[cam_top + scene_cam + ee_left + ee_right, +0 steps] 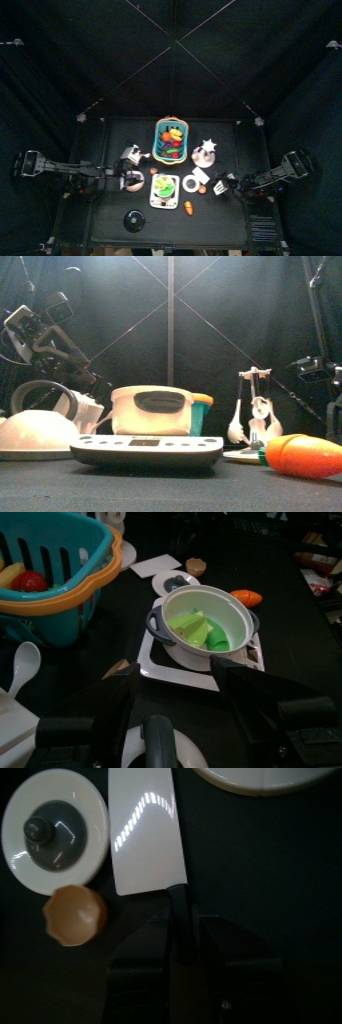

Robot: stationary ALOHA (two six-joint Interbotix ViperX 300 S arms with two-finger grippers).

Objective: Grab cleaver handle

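Note:
In the right wrist view the cleaver lies flat on the black table, its wide shiny blade (pixel 144 830) leading to a dark handle (pixel 179 916). My right gripper (pixel 187 963) is low over the handle. Its jaws are open and stand on either side of the handle's rear part. In the top view the right gripper (pixel 227 184) is at the table's right middle. My left gripper (pixel 187 707) is open and empty. It hovers at the table's left (pixel 130 179), above a white kettle (pixel 34 431).
A white lid with a black knob (pixel 54 830) and a brown egg-shaped thing (pixel 74 913) lie beside the cleaver. A pot of green pieces (pixel 207 624) stands on a toy stove. A basket (pixel 171 140), a utensil stand (pixel 254 406) and a carrot (pixel 305 454) are nearby.

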